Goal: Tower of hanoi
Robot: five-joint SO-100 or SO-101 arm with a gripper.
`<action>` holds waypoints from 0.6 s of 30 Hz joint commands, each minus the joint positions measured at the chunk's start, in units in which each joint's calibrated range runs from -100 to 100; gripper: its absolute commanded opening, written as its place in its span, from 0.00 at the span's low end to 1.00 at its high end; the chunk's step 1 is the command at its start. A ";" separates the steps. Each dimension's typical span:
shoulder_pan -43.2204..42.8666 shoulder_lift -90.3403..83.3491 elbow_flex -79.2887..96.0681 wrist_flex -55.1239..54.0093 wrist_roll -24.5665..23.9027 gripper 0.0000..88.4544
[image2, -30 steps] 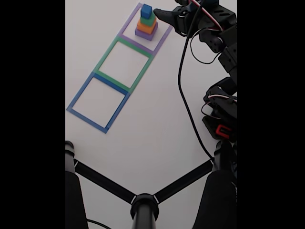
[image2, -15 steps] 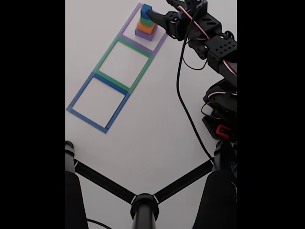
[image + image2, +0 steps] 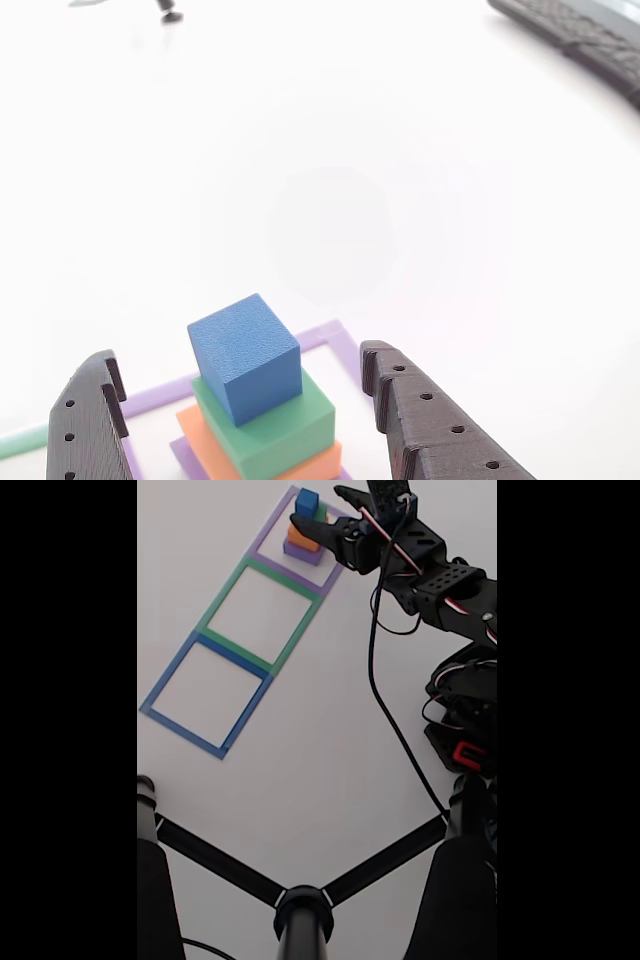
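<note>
Gripper (image 3: 240, 420) jaws spread wide — flanking the blue cube (image 3: 245, 355), clear gaps both sides.

Arm enters the fixed view from the right edge, base at mid-right, links folded up and reaching toward the far left. Red and white wires and a black cable run along it. Gripper (image 3: 325, 508) sits at the far end, jaws spread wide, one finger (image 3: 308, 530) nearer, the other farther. In the other view the gripper (image 3: 235, 385) comes in from the bottom edge: two dark fingers, left finger (image 3: 88, 425) and right finger (image 3: 430, 425), tips well apart, both with small holes along the inner faces. Neither fingertip visibly touches anything.
</note>
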 commanded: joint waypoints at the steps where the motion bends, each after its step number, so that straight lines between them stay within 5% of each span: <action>1: -0.22 0.51 -1.96 -2.92 0.59 0.31; 18: -0.68 9.65 -6.96 -7.94 0.59 0.31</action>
